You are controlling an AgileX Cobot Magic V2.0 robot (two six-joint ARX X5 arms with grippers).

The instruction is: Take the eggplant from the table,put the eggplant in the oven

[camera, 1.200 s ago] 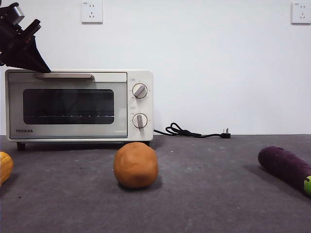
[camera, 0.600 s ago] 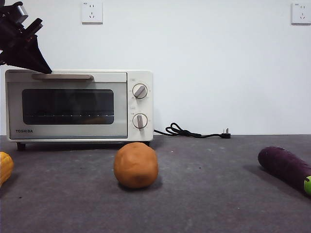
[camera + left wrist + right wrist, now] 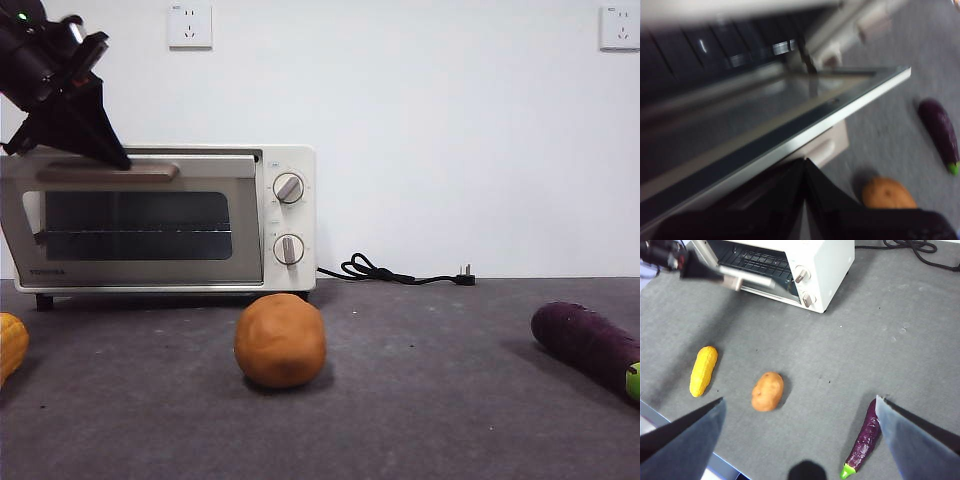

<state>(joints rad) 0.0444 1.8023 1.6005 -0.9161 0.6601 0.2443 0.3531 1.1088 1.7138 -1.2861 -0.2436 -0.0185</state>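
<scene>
The eggplant [image 3: 590, 345] lies on the table [image 3: 430, 410] at the far right, dark purple with its green cap toward the front edge. It also shows under my right gripper [image 3: 800, 399], which hovers high above the table with its jaws wide open; the eggplant [image 3: 865, 436] lies just inside its right jaw. The cream oven [image 3: 290, 160] stands at the back left. Its glass door [image 3: 140, 225] is tilted a little open at the top. My left gripper [image 3: 116, 158] is shut on nothing, its tips resting on top of the door's beige handle [image 3: 105, 172]. In the left wrist view the jaws [image 3: 804, 162] meet at the door's edge.
A round orange-brown lump [image 3: 280, 340] sits in front of the oven, mid-table. A yellow corn cob [image 3: 703, 370] lies toward the left edge. A black power cable [image 3: 400, 272] trails along the back, right of the oven.
The oven door has swung from shut to slightly open. My left gripper moved out and down with the handle. The eggplant and the lump stayed put.
</scene>
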